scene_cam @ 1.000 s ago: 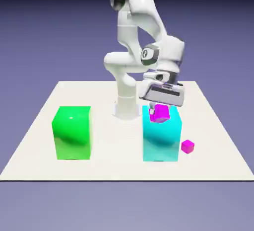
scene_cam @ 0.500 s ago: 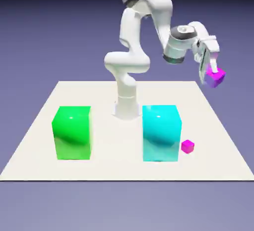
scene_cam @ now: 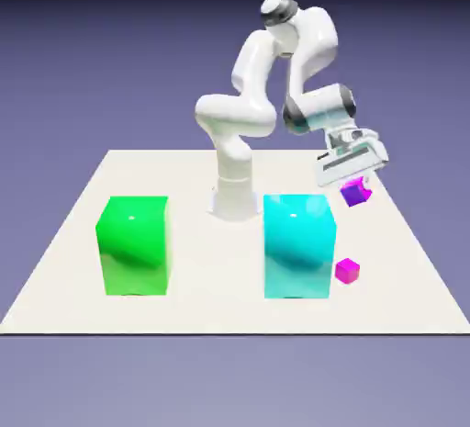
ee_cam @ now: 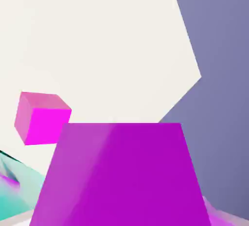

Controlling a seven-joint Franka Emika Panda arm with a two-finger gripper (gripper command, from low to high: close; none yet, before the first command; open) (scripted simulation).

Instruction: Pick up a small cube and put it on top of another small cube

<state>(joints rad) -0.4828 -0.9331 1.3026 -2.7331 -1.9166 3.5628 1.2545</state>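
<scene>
You get bright, even rendered light in both views, sharp with no blur or edge distortion. Soft glossy highlights sit on the green cube (scene_cam: 134, 245) and the cyan cube (scene_cam: 298, 245). The backdrop darkens toward the exterior view's top, and the table (scene_cam: 83, 223) shows almost no cast shadows

open table (scene_cam: 395, 260) right of target cube (scene_cam: 347, 271), cyan cube (scene_cam: 298, 246) just left

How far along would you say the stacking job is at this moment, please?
Done: the gripper has picked up one small magenta cube, held off the table. In hand: carrying it above the other small magenta cube, beside the cyan cube. Left: lowering and releasing.
</scene>
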